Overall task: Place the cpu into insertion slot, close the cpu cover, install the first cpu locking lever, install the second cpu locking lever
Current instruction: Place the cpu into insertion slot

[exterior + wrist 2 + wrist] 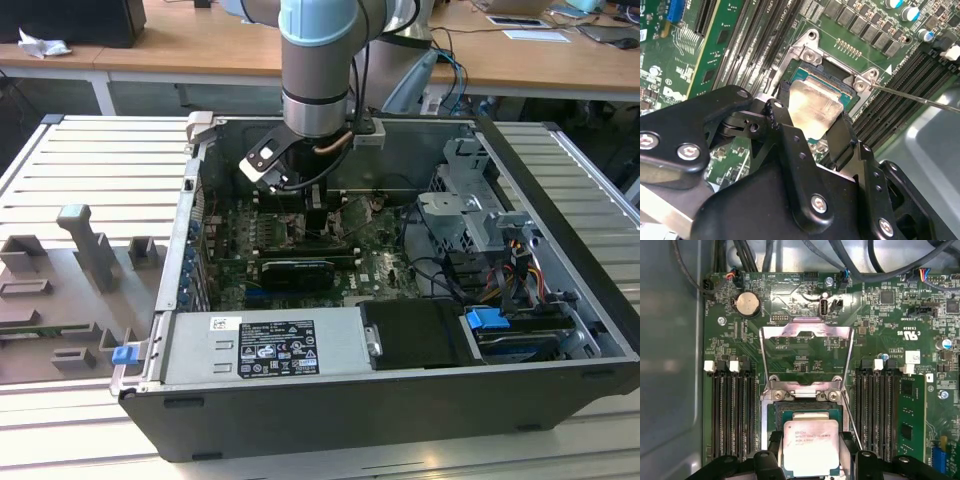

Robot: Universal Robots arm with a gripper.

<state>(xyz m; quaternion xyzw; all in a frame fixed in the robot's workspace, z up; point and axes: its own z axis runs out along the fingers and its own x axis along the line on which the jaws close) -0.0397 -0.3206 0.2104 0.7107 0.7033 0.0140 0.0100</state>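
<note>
Black jaws clamp the cpu (810,447) by two edges over the insertion slot (772,420), cpu cover (807,330) open beyond it. Placement step, apparently; seating demands level, square alignment.

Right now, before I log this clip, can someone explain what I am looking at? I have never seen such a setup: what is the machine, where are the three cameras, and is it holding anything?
The machine is a robot arm reaching into an open computer case that lies on a slatted table. The exterior view looks on from off the arm. Both wrist views ride on the arm and look at the motherboard. Its gripper pinches the cpu by two edges, over the insertion slot. The cpu cover stands swung open.
</note>
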